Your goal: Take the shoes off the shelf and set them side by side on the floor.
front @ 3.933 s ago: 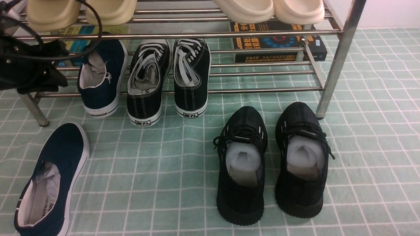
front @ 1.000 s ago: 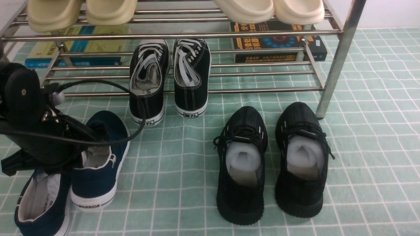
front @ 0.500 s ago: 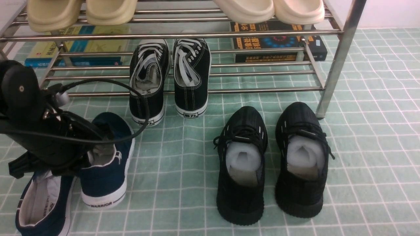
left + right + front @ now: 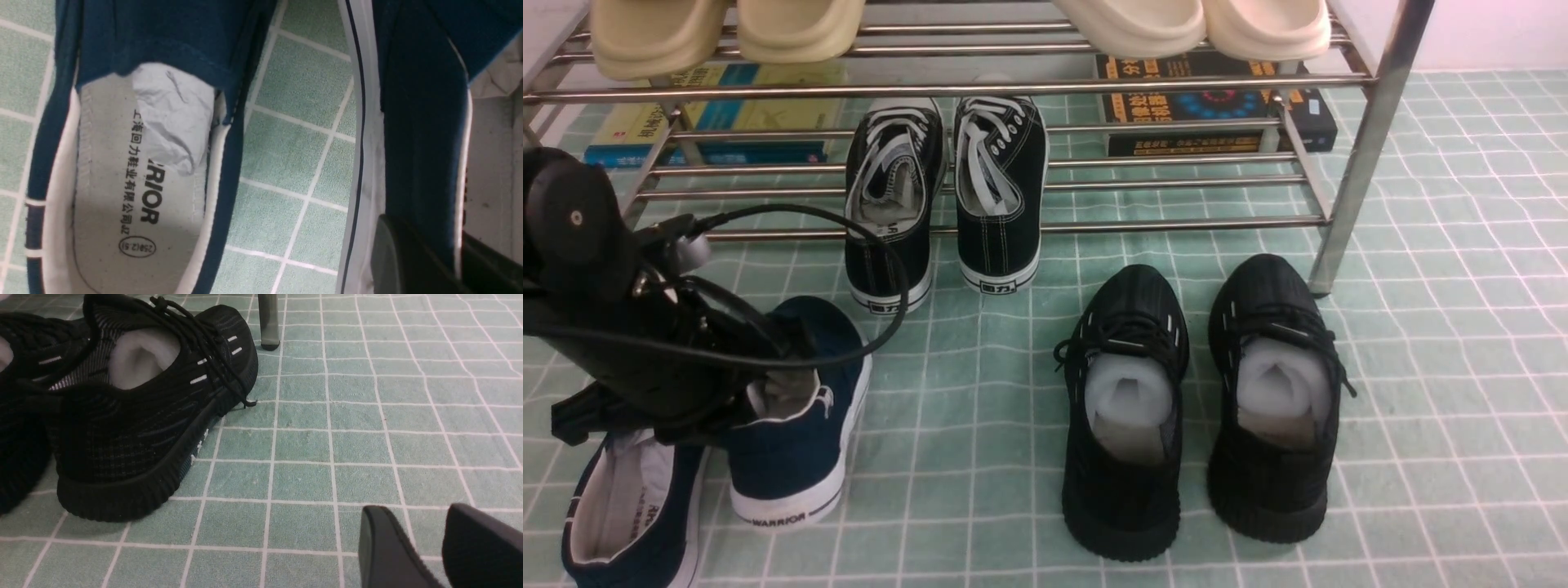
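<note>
Looks forward across a pale green tiled floor [image 4: 980, 392] to a low chrome shelf [image 4: 1372, 122]. Shows the left navy slip-on [image 4: 629, 506] off the shelf and flat on the floor at the robot's near left, heel toward the camera, with white lining and crumpled paper [image 4: 171, 122] visible inside. Shows the right navy slip-on [image 4: 796, 441] just beside it, also off the shelf, its white "WARRIOR" heel toward the camera; in the left wrist view, reveals a strip of floor between the two; cannot tell whether this shoe's sole lies fully on the floor. Catches the left gripper [image 4: 425, 234] clamped on that shoe's side wall, one finger outside and one inside the opening. Shows the right gripper [image 4: 414, 535] low over bare floor, jaws parted, grasping nothing, near the black knit sneakers [image 4: 1201, 408] standing on the floor at the right. Shows black canvas sneakers [image 4: 947, 196] with white laces on the shelf's lower tier.
</note>
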